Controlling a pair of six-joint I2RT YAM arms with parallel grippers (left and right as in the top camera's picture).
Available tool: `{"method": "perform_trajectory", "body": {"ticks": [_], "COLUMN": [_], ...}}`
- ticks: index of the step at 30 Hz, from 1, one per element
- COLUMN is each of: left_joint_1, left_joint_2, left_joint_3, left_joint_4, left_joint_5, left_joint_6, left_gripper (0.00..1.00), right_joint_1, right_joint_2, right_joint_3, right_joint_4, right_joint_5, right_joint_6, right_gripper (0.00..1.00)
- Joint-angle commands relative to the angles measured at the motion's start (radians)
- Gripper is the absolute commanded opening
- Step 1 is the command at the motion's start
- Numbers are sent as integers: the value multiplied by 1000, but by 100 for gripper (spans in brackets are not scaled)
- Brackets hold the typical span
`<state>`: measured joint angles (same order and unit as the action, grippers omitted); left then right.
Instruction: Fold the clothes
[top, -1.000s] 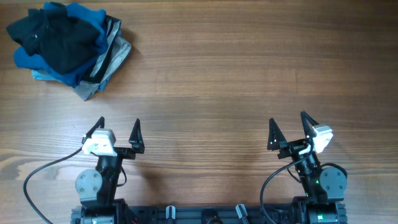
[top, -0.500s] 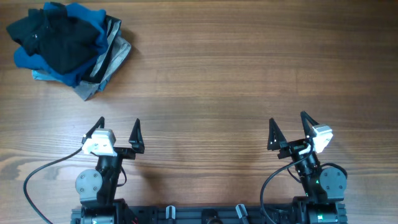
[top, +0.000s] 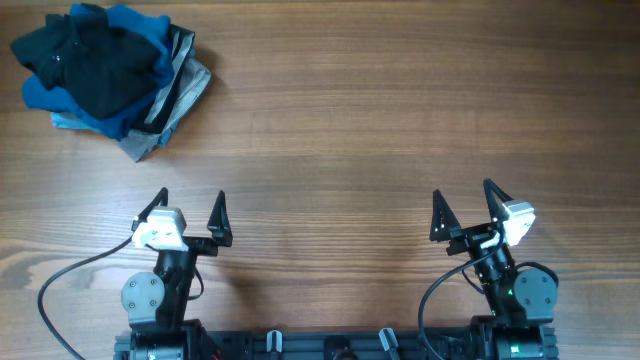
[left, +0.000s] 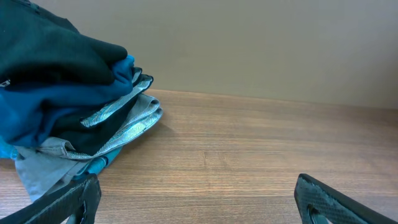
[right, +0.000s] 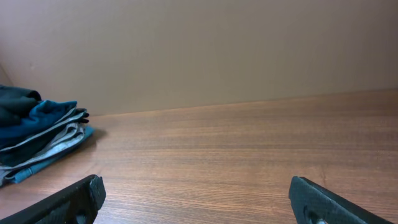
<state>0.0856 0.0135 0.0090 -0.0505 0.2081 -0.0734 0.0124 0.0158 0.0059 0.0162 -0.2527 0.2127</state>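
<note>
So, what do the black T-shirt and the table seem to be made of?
Black T-shirt: probably soft matte fabric, since it lies crumpled in loose folds on the pile. Table: looks like wood or wood-look laminate, with brown grain lines and a smooth, slightly shiny surface.

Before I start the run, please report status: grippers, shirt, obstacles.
Left gripper and right gripper open, empty, near table edge. Black T-shirt crumpled atop blue garment and grey garment, far left corner. Nothing between.
</note>
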Motion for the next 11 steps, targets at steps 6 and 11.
{"method": "perform_trajectory", "body": {"ticks": [6,11], "left_joint_1": [-5,-5], "left_joint_2": [-9,-9], "left_joint_3": [-3,-3], "left_joint_4": [-6,-6], "left_joint_5": [12,12], "left_joint_6": [-14,-14], "left_gripper": [100,100], "right_joint_1": [5,5], "right_joint_2": [-2,-2], "right_joint_3": [0,0], "right_joint_4": [5,5], "right_joint_5": [14,14], "right_joint_6": [11,12], "right_gripper": [99,100]}}
